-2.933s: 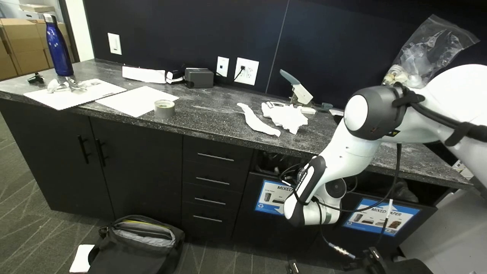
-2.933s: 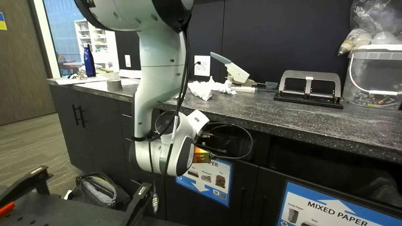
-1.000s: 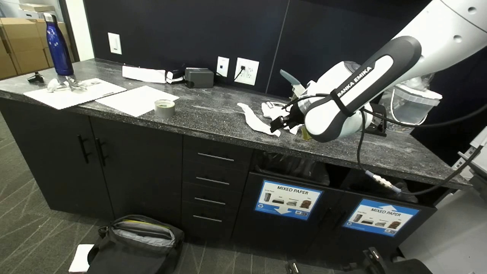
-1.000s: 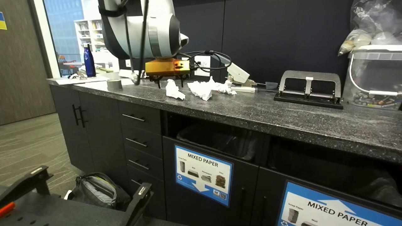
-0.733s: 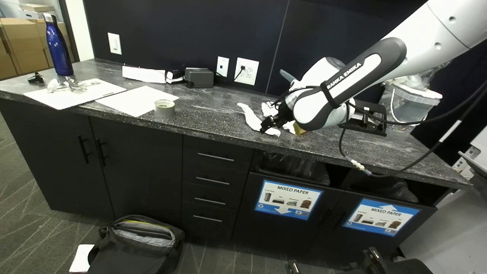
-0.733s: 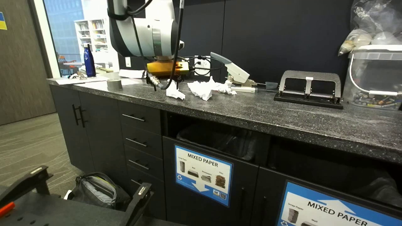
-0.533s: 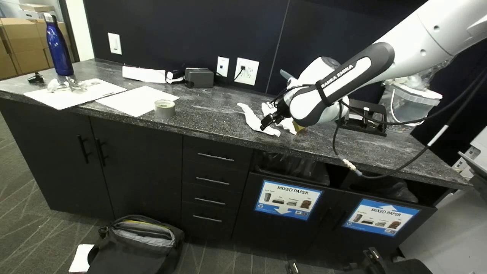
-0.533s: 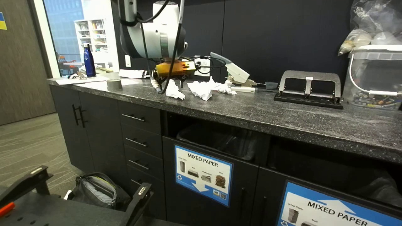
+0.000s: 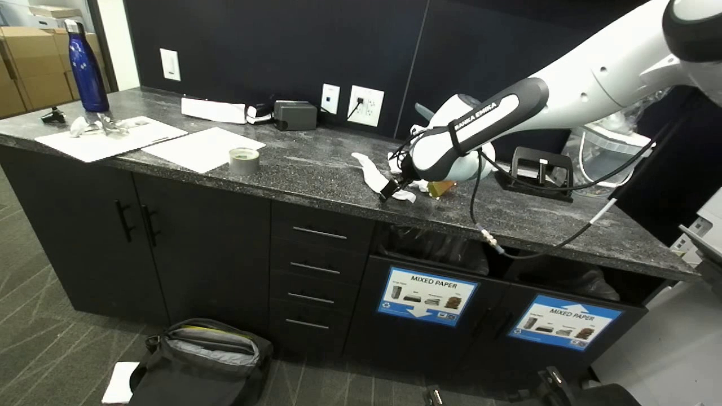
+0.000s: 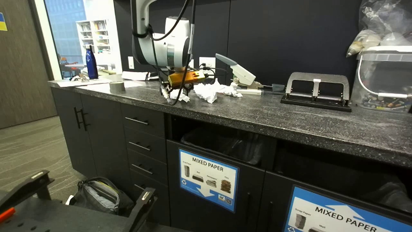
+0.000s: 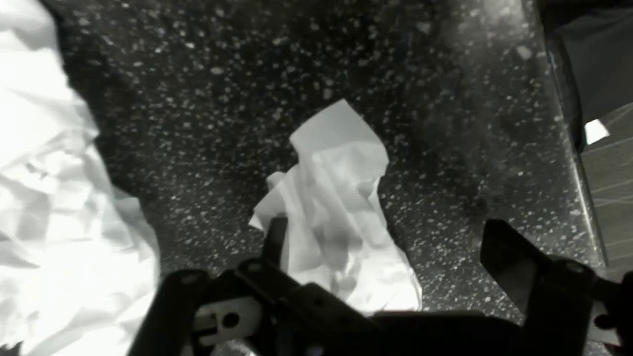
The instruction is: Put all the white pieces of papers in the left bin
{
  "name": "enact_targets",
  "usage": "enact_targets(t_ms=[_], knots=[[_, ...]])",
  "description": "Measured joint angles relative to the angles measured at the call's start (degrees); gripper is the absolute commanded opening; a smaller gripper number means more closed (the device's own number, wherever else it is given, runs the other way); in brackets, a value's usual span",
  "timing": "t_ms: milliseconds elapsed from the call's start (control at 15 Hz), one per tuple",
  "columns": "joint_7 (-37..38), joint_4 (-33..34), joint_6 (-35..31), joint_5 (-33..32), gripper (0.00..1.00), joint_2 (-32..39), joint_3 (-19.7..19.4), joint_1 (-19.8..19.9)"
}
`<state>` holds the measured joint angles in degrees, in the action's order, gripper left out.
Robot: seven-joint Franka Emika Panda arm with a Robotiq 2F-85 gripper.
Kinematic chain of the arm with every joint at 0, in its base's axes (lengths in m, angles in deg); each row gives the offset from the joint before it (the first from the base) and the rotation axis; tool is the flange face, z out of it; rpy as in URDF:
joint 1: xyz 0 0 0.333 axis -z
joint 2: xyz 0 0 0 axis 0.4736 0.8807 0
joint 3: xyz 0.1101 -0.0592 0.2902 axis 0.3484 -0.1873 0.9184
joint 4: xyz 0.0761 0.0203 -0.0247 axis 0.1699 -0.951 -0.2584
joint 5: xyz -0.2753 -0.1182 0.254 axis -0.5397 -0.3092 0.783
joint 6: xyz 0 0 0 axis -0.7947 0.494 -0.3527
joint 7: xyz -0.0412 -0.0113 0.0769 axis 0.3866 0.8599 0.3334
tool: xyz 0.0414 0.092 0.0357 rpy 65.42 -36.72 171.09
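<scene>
White paper, thin and creased, lies beneath me: a narrow scrap on the dark speckled counter, no part of it pinched. My gripper is spread wide across it, I judge because so long a shape is best squeezed over its slim side. One finger stands at its edge, facing the bigger crumple; the other is out over the stone towards the counter's front, so closing will probably drag the scrap before bunching it. Whether either tip touches it, I cannot tell. That bigger crumple sits near, with the stapler close behind, which may cramp a later pick. My left bin, blue-edged sign on its front, has its mouth tucked below the counter's edge; I expect to carry paper out past that edge, then down and in, keeping off its twin. My own cable loops before the scrap in an exterior view and could snag. Well apart are the tape roll and flat white sheets; whether those sheets count, I cannot say.
</scene>
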<state>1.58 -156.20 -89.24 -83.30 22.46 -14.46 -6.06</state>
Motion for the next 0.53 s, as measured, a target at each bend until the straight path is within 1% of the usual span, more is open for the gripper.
enact_targets(t_ms=[67, 133, 200, 333, 400, 533], knots=[[-2.72, 1.18, 1.26, 2.27, 1.00, 1.07, -0.02, -0.60], [-4.78, 2.48, 2.14, 3.87, 0.75, 1.92, -0.09, -1.15], [-6.45, 3.69, 2.69, 5.08, 0.74, 2.50, -0.37, -1.76], [-8.87, 6.01, 3.54, 7.07, 0.59, 3.30, -1.16, -3.09], [-9.91, 7.08, 3.89, 7.92, 0.49, 3.60, -1.60, -3.73], [-11.33, 8.88, 4.50, 9.08, 0.35, 4.05, -2.70, -4.99]])
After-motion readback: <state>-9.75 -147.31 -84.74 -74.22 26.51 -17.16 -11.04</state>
